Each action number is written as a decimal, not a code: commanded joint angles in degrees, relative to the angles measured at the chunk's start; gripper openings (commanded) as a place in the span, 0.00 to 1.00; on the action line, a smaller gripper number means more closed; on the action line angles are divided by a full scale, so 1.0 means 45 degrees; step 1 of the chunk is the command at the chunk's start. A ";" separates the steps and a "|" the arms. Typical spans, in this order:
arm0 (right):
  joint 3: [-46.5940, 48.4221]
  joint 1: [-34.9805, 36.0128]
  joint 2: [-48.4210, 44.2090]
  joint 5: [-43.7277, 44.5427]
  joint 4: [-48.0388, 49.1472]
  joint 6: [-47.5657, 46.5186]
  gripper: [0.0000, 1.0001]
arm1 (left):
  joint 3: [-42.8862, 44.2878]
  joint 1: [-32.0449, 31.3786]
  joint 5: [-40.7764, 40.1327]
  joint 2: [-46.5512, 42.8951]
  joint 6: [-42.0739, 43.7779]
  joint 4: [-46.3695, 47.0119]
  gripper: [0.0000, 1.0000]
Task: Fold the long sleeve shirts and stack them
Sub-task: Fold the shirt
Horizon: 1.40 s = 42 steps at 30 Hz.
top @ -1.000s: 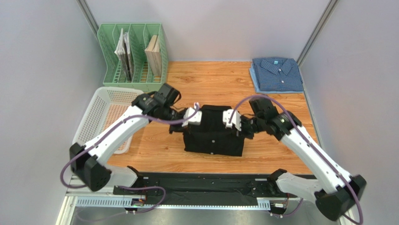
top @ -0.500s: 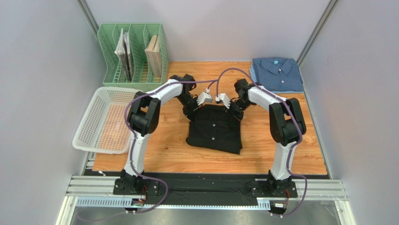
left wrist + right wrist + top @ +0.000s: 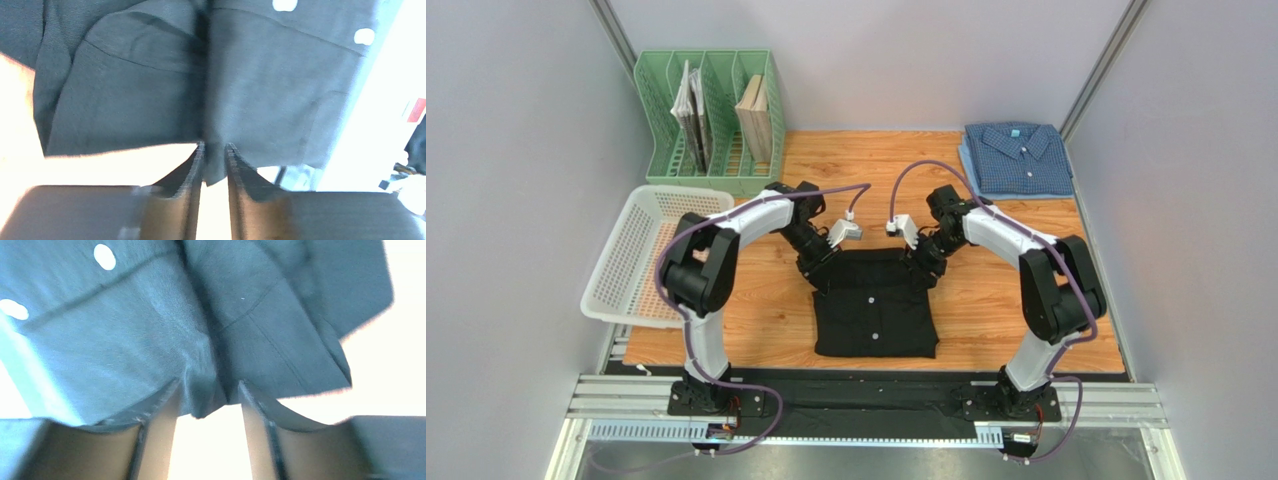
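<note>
black shirt [image 3: 876,315] | collar far, long axis near-far | left gripper [image 3: 214,149], right gripper [image 3: 207,387] both letting go of its far edge

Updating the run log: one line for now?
black shirt folded, mid-table | left gripper letting go of it | right gripper letting go of it | blue shirt folded

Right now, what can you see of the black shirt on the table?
The black shirt lies near the middle of the wooden table, folded into a rough rectangle, front up. Soft, dark woven cloth with small white buttons down the centre. The left gripper and right gripper are letting go of its far edge, one at each corner; nothing else touches it.
</note>
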 commanded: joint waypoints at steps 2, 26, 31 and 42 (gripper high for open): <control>0.1549 -0.1113 -0.1555 -0.1908 -0.0680 0.2402 0.58 | -0.0433 -0.0043 0.1109 -0.2994 0.0393 0.0951 0.44; 0.4933 0.0233 0.5611 -0.3749 0.1409 0.8343 0.32 | 0.1052 -0.2680 -0.0123 0.0440 0.0919 0.2147 0.59; 0.4836 0.0233 0.5847 -0.3866 0.1389 0.8363 0.31 | 0.1247 -0.2837 0.0230 0.0520 0.0766 0.1481 0.15; 0.4484 0.0233 0.5848 -0.3886 0.1194 0.7856 0.29 | 0.3782 -0.2076 -0.0940 0.0752 0.0961 0.0464 0.00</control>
